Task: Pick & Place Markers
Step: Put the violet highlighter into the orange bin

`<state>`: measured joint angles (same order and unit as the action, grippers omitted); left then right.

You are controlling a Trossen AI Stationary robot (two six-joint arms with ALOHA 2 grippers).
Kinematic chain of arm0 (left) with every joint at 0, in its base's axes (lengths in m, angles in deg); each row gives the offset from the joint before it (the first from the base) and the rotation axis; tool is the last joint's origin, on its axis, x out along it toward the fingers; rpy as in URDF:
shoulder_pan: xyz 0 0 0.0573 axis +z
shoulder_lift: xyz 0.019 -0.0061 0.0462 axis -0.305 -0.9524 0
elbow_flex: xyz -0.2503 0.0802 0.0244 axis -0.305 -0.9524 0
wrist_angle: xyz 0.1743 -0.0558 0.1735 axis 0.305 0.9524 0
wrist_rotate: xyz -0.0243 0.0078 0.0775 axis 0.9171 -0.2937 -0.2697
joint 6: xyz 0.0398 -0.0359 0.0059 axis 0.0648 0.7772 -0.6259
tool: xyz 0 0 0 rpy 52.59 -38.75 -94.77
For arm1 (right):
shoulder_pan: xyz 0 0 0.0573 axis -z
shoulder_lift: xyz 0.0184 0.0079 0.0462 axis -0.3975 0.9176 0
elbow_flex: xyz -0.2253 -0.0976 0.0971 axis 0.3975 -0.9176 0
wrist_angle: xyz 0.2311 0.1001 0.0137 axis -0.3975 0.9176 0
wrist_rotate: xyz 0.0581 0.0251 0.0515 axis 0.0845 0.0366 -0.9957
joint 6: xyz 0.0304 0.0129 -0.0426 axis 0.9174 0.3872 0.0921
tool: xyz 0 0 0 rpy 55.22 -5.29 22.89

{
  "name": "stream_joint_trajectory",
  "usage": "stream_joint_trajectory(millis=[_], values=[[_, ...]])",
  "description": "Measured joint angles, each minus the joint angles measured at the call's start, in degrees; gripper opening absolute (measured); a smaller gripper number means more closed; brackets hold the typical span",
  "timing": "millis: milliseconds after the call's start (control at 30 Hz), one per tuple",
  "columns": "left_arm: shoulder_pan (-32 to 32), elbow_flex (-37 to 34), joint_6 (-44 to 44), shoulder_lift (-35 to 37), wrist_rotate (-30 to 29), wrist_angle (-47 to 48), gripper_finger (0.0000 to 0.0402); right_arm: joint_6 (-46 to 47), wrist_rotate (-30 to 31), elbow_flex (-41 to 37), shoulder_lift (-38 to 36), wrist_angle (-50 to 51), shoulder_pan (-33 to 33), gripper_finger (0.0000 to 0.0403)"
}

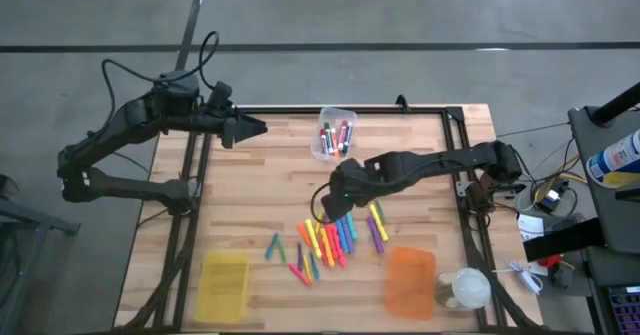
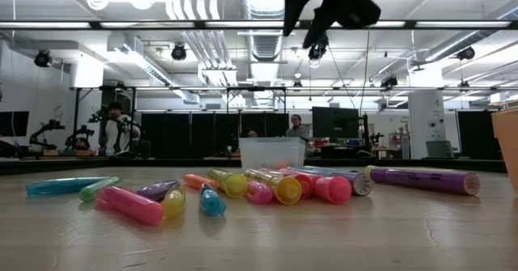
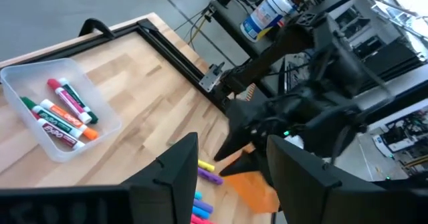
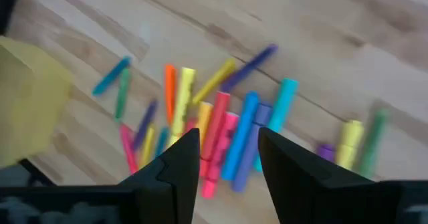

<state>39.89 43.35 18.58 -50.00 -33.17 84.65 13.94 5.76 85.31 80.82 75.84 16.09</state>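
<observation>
wooden boards make the table (image 1: 420, 155), and behind it the low view opens on a large workshop where people stand far back. nearest the front edge sit a yellow bin (image 1: 223, 286) and an orange bin (image 1: 410, 282). just beyond them the markers (image 1: 330, 240) lie loose in a heap at the table's middle. they look light, stiff and smooth, so one may roll or slip; i think the best hold is across the middle of the barrel, on a marker at the edge of the heap. the right gripper (image 1: 322, 207) hangs above this heap, fingers spread and holding nothing. farther back stands a clear bin (image 1: 335, 133) with a few bigger markers inside. the left gripper (image 1: 255, 128) waits at the far left corner, fingers spread too. the high and left wrist views show their white labels; the low view shows just the bin's wall.
</observation>
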Motion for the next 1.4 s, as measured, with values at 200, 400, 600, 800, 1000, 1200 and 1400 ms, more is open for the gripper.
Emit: stream_joint_trajectory(millis=[200,400,600,800,1000,1200,1400], values=[[-0.02,0.0,1.3,1.3,0.72,-0.03,0.0171,3.38,-0.87,-6.68,0.01,-4.21,0.05,0.0144],[-0.02,0.0,1.73,3.35,0.7,-0.03,0.0171,5.75,-2.52,-10.53,0.01,-4.02,0.0,0.0132],[-0.07,0.0,1.71,5.51,0.68,-0.03,0.0171,7.31,-4.63,-13.73,0.01,-3.25,0.0,0.0128],[-0.07,0.0,1.82,6.47,0.66,-0.03,0.0171,7.67,-9.22,-16.36,0.01,-3.27,0.0,0.0132],[-0.07,0.0,2.28,7.3,0.62,-0.03,0.0171,8.56,-10.55,-16.93,0.01,-7.8,-0.61,0.0127],[-0.07,0.0,2.15,7.26,0.62,-0.01,0.0171,8.73,-10.7,-17.04,0.01,-18.6,-1.07,0.012],[-0.07,0.0,1.99,7.19,0.59,-0.01,0.0171,9.79,-10.68,-17.14,0.01,-25.27,-1.16,0.0114]])
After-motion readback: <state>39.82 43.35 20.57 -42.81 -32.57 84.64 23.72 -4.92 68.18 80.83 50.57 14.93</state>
